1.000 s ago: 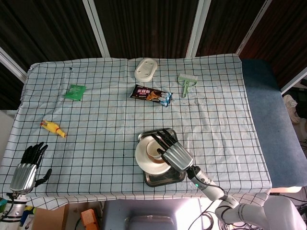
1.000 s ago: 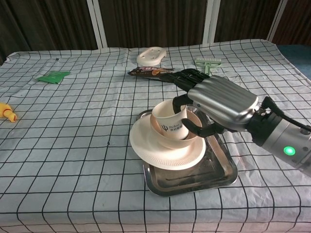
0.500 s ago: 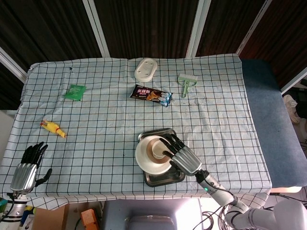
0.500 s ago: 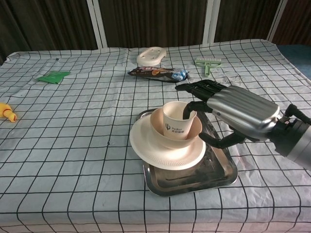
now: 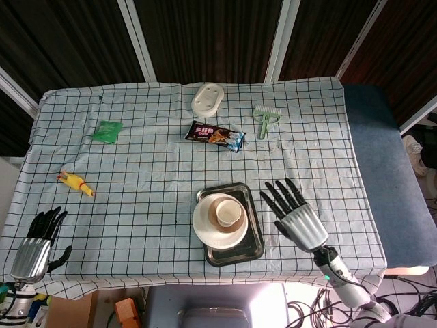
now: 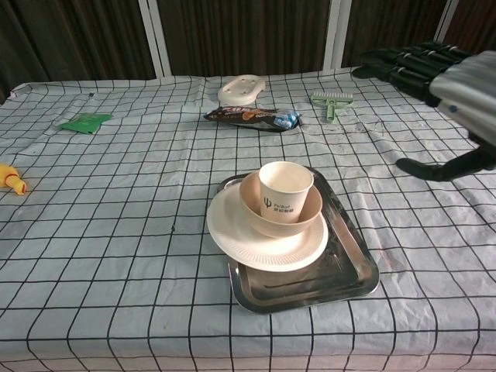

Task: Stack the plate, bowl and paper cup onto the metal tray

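We saw paper cup (image 5: 227, 213) in bowl (image 5: 220, 202) on plate (image 5: 205, 229) on metal tray (image 5: 251, 240), just left of right robot hand (image 5: 295, 214), fingers spread, empty. Left robot hand (image 5: 35, 244) far off, fingers apart, empty.

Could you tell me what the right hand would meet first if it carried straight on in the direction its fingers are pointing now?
Probably nothing nearby. In the head view the right hand points toward the far side of the table, slightly left; the snack packet lies roughly along that line, but the hand's height is unclear, so it may pass above it.
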Available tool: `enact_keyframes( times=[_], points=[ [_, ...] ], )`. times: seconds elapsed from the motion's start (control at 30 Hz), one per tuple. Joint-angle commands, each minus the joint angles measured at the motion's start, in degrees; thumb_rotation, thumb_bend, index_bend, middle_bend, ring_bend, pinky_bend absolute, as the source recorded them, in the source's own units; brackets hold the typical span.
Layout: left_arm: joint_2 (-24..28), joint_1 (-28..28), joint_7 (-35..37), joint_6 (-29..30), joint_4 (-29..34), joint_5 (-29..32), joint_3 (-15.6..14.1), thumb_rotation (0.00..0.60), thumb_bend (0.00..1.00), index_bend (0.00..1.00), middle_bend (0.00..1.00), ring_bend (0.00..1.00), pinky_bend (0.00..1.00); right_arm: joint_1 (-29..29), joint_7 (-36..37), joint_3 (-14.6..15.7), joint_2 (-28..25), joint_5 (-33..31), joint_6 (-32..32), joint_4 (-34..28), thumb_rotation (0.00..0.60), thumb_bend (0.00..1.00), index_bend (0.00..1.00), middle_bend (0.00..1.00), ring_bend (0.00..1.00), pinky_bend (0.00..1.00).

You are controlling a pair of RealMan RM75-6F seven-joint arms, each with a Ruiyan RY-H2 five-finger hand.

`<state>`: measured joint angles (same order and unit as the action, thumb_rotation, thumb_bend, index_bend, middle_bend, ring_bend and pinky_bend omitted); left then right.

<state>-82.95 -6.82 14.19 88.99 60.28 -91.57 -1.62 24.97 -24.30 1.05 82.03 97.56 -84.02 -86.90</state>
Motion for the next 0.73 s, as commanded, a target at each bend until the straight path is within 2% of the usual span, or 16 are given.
enact_keyframes(
  times=[0.03, 0.13, 0.27, 0.33, 0.43, 0.73],
  points=[
    [3.21, 0.63, -3.07, -1.07, 5.80, -0.23, -1.28, 0.600, 0.34, 0.00, 0.00, 0.00, 0.00, -11.05, -7.18, 3.93, -16.16, -8.71, -5.69, -16.08, 0.600, 0.21, 0.01, 0.00, 0.00, 0.00],
    [5.16, 0.40, -4.99, -3.45, 10.31, -0.04, -2.25, 0.600, 0.34, 0.00, 0.05, 0.00, 0.00, -15.44, -1.12, 5.35, -19.80, -8.93, -9.91, -14.88, 0.600, 0.19, 0.00, 0.00, 0.00, 0.00],
    [4.36, 0.14, -6.93, -1.96, 11.74, -1.23, -1.56, 0.600, 0.34, 0.00, 0.00, 0.00, 0.00, -20.06, 9.52, 5.96, -19.18, -8.83, -13.97, -8.15, 0.600, 0.18, 0.00, 0.00, 0.00, 0.00],
    [3.51, 0.38, -8.85, -0.58, 10.91, -1.54, -0.97, 0.600, 0.34, 0.00, 0.00, 0.00, 0.00, -21.48, 13.96, 5.03, -18.49, -10.42, -14.63, -5.17, 0.600, 0.18, 0.00, 0.00, 0.00, 0.00],
    [3.54, 0.73, -9.03, 0.44, 11.03, -1.41, -0.47, 0.600, 0.34, 0.00, 0.00, 0.00, 0.00, -21.30, 16.26, 3.33, -18.74, -12.01, -13.09, -4.53, 0.600, 0.18, 0.00, 0.00, 0.00, 0.00],
    [3.73, 1.45, -8.56, 3.72, 9.94, -4.12, -0.99, 0.600, 0.34, 0.00, 0.00, 0.00, 0.00, -22.01, 17.29, 3.06, -19.78, -11.03, -9.99, -4.54, 0.600, 0.18, 0.00, 0.00, 0.00, 0.00]
  ],
)
